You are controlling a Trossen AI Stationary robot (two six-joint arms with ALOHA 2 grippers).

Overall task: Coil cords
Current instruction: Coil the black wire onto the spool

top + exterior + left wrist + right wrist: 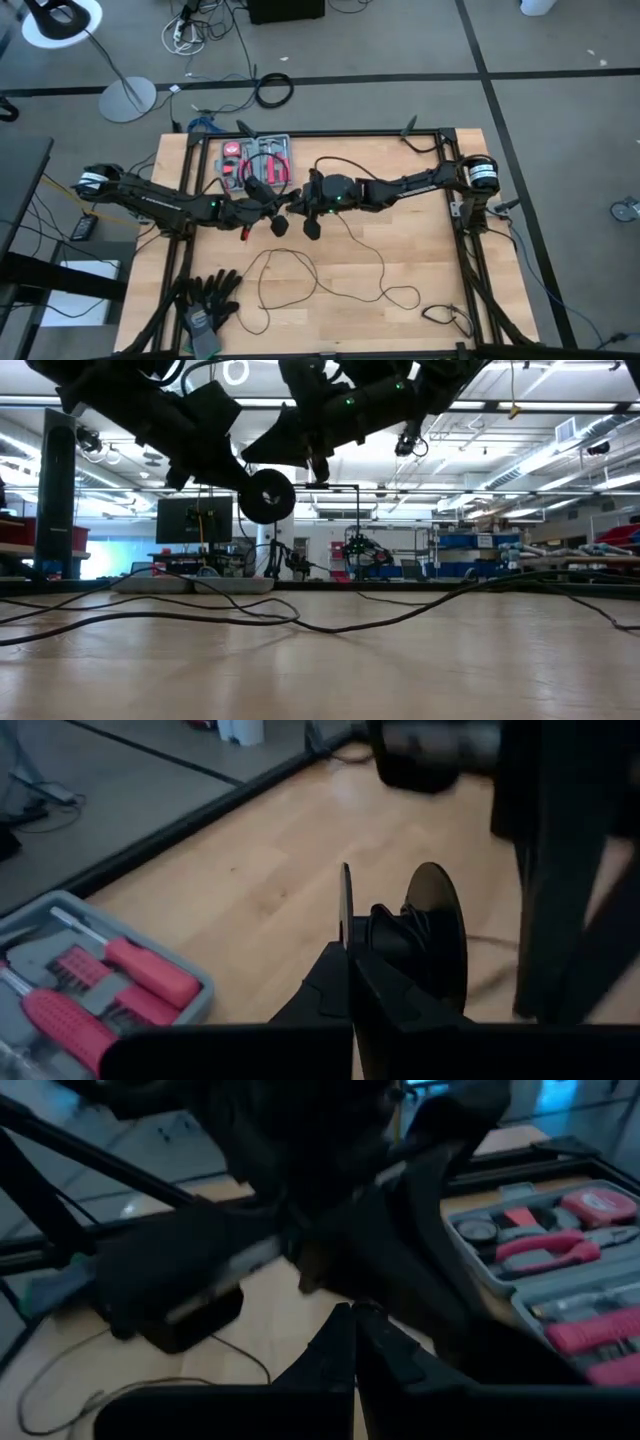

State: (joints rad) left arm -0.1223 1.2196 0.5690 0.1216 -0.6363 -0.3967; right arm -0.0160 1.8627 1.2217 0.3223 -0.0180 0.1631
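Above table centre, left hand clamped on disc; right hand closed.

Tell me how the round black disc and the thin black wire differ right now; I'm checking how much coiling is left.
The disc hangs off the table, pinched in the shut left gripper; the wire lies sprawled in loose loops on the table. The disc is a compact, thick round; the wire is long and hair-thin. Both are black.
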